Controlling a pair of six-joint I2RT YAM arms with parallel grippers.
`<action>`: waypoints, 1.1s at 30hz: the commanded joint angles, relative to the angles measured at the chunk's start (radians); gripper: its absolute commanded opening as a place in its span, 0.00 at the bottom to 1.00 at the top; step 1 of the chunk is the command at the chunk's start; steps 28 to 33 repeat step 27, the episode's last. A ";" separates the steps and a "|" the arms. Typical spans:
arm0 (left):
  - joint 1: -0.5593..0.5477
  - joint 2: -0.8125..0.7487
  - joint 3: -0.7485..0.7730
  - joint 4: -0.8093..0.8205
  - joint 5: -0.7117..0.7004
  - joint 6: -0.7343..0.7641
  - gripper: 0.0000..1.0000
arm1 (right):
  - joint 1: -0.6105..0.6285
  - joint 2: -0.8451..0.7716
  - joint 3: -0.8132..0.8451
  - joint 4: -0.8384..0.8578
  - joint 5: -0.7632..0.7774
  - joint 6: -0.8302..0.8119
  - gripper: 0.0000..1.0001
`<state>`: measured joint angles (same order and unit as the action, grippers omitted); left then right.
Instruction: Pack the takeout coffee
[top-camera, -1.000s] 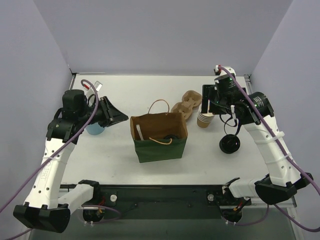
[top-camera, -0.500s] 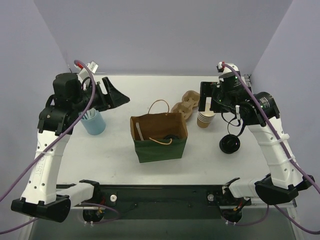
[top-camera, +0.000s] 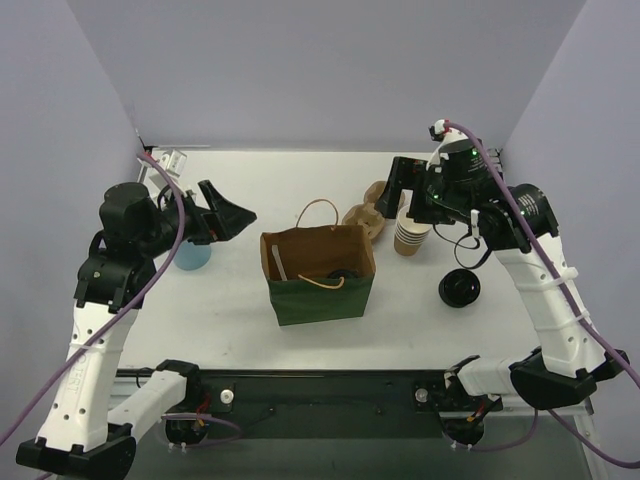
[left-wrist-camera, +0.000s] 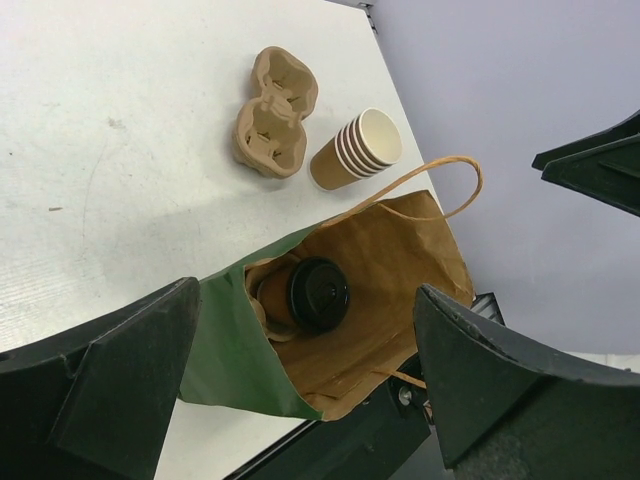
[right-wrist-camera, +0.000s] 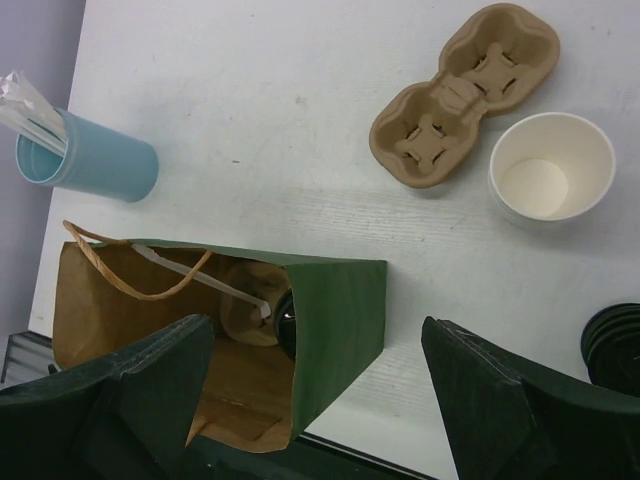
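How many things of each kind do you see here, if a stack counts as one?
Paper bag: 1
Takeout coffee, in the bag: 1
Unlidded cup stack: 1
Cup carrier on the table: 1
Blue cup with straws: 1
Loose black lid: 1
Total: 6

The takeout coffee (left-wrist-camera: 318, 295) sits in the bag (top-camera: 318, 272) at mid-surface (top-camera: 230, 300). The carrier (top-camera: 370, 213) and cup stack (top-camera: 410, 238) lie far-right of the bag, and the straw holder (top-camera: 190, 256) stands left.

A robotics lab is indicated: a white counter (top-camera: 225, 310) is boxed in by plain lavender walls (top-camera: 330, 70), and a cabled left arm (top-camera: 95, 340) and right arm (top-camera: 545, 295) are bolted to a black rail (top-camera: 330, 385) at its near edge.
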<state>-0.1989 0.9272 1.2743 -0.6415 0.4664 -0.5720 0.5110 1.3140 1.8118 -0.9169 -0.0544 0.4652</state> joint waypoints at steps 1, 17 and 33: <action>0.004 0.001 0.014 0.054 -0.017 0.018 0.97 | -0.003 -0.044 -0.032 0.056 -0.064 0.069 0.90; 0.003 -0.024 0.025 0.032 -0.028 0.049 0.97 | -0.003 -0.075 -0.095 0.090 -0.064 0.090 0.89; 0.004 -0.024 0.034 0.037 -0.029 0.049 0.97 | -0.003 -0.082 -0.103 0.095 -0.059 0.072 0.89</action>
